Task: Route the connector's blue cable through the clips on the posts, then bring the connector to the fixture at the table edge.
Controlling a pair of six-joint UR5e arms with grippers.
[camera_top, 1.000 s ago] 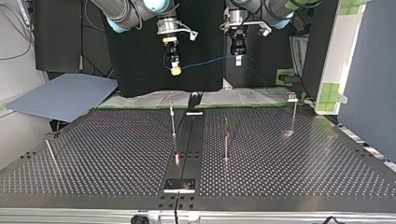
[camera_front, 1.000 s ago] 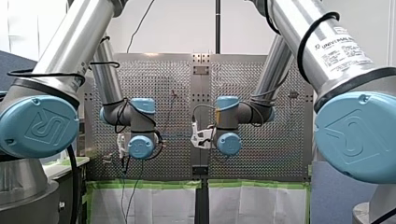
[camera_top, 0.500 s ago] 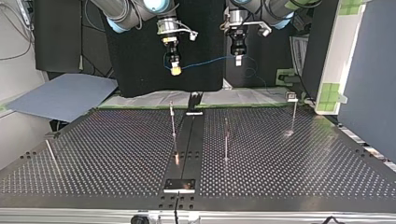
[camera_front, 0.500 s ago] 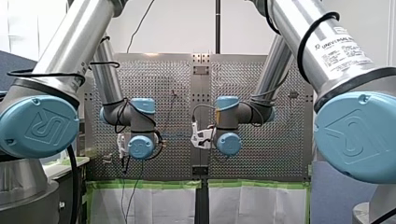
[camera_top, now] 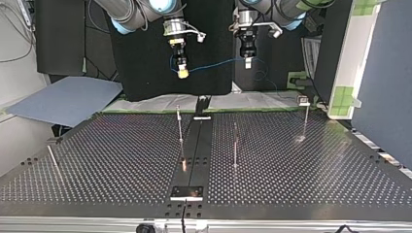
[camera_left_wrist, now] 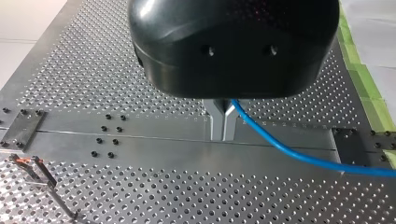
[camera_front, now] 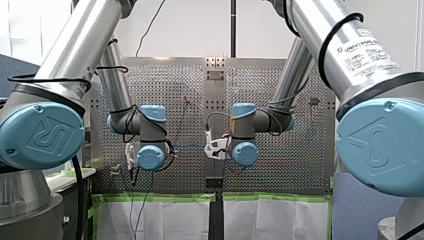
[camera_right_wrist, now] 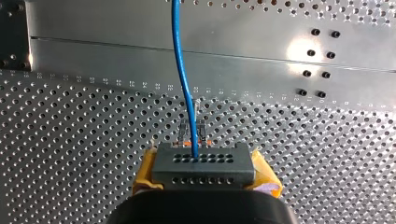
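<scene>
Gripping the grey connector [camera_right_wrist: 204, 164] between its yellow pads [camera_right_wrist: 145, 173], my right end effector [camera_top: 182, 72] hangs high above the perforated bench [camera_top: 301, 174], at the top view's left. The blue cable [camera_top: 218, 63] runs from the connector across to my left end effector [camera_left_wrist: 223, 134], whose metal fingers [camera_left_wrist: 215, 121] are pinched closed on it, and sags away past them. Thin posts [camera_top: 180, 125] stand upright on the bench, well apart from the cable and both end effectors.
</scene>
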